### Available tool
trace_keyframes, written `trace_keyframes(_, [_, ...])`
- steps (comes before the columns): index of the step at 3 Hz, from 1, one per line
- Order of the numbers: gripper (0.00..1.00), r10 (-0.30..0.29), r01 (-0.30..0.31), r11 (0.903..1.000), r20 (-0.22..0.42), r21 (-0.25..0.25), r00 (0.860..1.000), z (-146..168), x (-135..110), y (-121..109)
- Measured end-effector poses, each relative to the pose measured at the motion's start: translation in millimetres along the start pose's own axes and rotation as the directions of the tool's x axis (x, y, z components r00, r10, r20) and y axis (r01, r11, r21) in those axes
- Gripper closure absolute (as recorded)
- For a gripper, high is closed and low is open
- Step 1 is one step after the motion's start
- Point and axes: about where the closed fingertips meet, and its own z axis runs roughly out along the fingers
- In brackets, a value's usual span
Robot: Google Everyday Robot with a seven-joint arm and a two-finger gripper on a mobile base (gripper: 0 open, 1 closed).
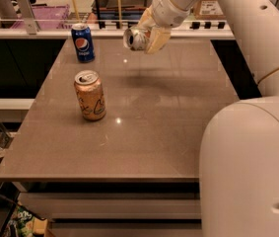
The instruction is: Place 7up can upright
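Observation:
My gripper [148,33] is above the far middle of the brown table [168,127], shut on the 7up can [134,38]. The silvery can lies on its side in the air, its silver top facing left toward the camera, well above the tabletop. The cream fingers [156,37] cover most of its body, so the green markings are hidden. Its faint shadow falls on the table just below.
A blue Pepsi can [83,42] stands upright at the far left of the table. An orange-gold can [90,95] stands upright left of centre. My large white arm fills the right side. A railing and shelves run behind the table's far edge.

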Motion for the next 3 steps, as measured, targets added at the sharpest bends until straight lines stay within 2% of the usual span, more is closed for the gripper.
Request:
trace_keyframes(2, [1.00,-0.044,0.041,0.9987,0.093,0.031,0.995,-15,-25,3])
trace_keyframes(3, [1.00,-0.024,0.016,0.9979,0.132,0.062,0.991,-20,-33,4])
